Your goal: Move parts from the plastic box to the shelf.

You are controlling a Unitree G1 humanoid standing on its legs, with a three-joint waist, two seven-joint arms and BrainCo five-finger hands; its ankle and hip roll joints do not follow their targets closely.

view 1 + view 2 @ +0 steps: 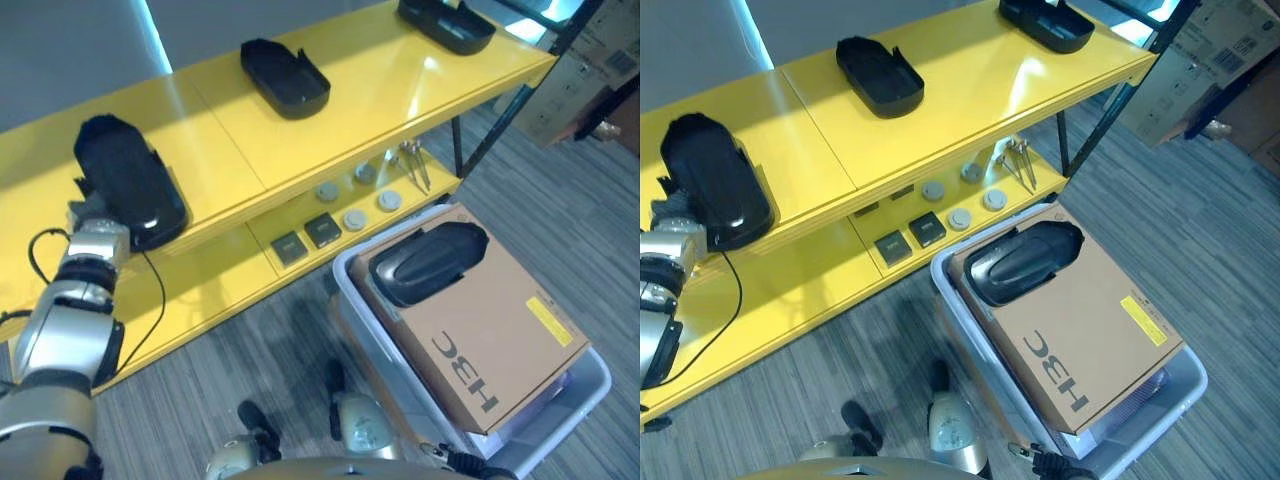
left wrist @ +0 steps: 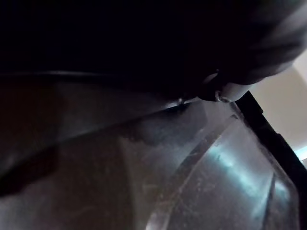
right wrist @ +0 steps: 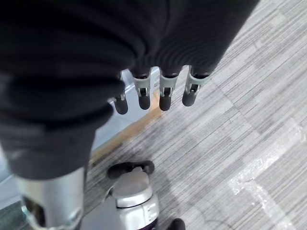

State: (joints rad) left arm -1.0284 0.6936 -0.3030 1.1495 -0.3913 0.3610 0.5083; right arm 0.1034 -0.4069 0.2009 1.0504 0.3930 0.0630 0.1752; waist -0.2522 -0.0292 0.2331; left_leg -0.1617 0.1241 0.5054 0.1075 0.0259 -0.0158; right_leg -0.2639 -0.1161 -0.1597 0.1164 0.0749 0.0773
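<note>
Dark printed letters on the cardboard box [image 1: 480, 330]; yellow label [image 1: 548, 318] illegible.

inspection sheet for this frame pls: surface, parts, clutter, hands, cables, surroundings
Surface: yellow shelf, two tiers.
Job's things: three black parts on the top tier: left part, middle part, far part. A fourth part lies on a cardboard box in the plastic box.
Clutter: small round and square pieces on the lower tier.
Hands: left hand at the left part, fingers hidden; right hand relaxed over the floor, holding nothing.
Cables: a black cable hanging by the left arm.
Surroundings: grey carpet, cardboard boxes far right.
</note>
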